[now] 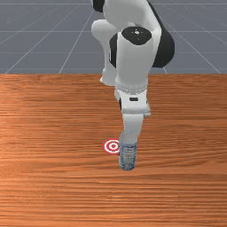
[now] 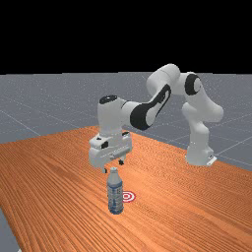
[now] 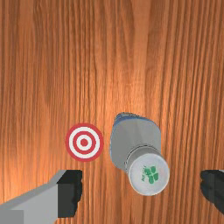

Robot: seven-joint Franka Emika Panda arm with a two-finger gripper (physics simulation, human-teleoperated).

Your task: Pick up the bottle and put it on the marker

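Note:
In the far view my gripper [image 2: 113, 166] is open at the top of the bottle [image 2: 115, 194], one finger to each side of the cap. The bottle stands upright, with a blue label and a grey-white top. In the wrist view its white cap with a green print [image 3: 148, 171] lies between the widely parted fingers of the gripper [image 3: 142, 191], touching neither. The marker [image 3: 84, 142], a flat red-and-white target, lies beside the bottle. In the front view the marker [image 1: 111, 146] is just left of the bottle [image 1: 127, 156], which hides its right edge.
The wooden table [image 1: 53, 177] reaches around the bottle and marker. In the far view the arm's base [image 2: 199, 152] stands at the table's right, and the raised arm links [image 2: 162, 93] stretch over the table toward the left.

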